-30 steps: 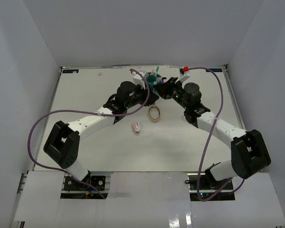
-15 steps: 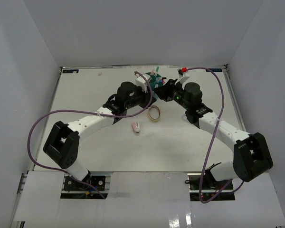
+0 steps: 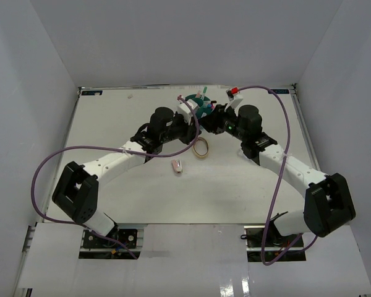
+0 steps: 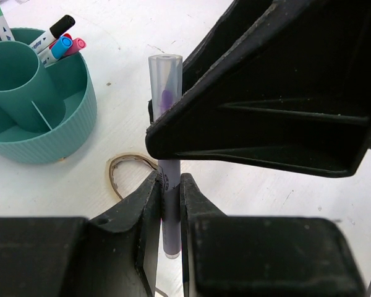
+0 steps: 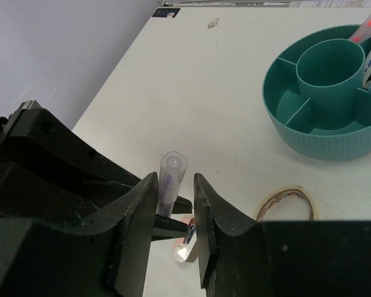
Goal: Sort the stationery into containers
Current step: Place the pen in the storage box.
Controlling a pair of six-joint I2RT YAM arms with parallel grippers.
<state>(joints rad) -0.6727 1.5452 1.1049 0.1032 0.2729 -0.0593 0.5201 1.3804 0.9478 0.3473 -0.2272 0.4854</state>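
Handing pen (image 4: pixel 165 86) over: left fingers (image 4: pixel 142 210) clamping it, right fingers (image 5: pixel 205 213) standing slightly apart. Next: right carrying pen into organizer (image 4: pixel 55 139).

The left arm (image 3: pixel 111 162) and the right arm (image 3: pixel 284 170) are folded outward at the elbows and reached forward and inward from their bases, so that the two wrists are brought face to face midway between them. The left hand (image 4: pixel 168 189) is closed tight on a clear pen (image 4: pixel 166 93), which is pinched between both fingers. The right hand (image 5: pixel 174 185) is placed around the same pen from the opposite side. Its fingers are parted, with a gap seen beside the barrel.
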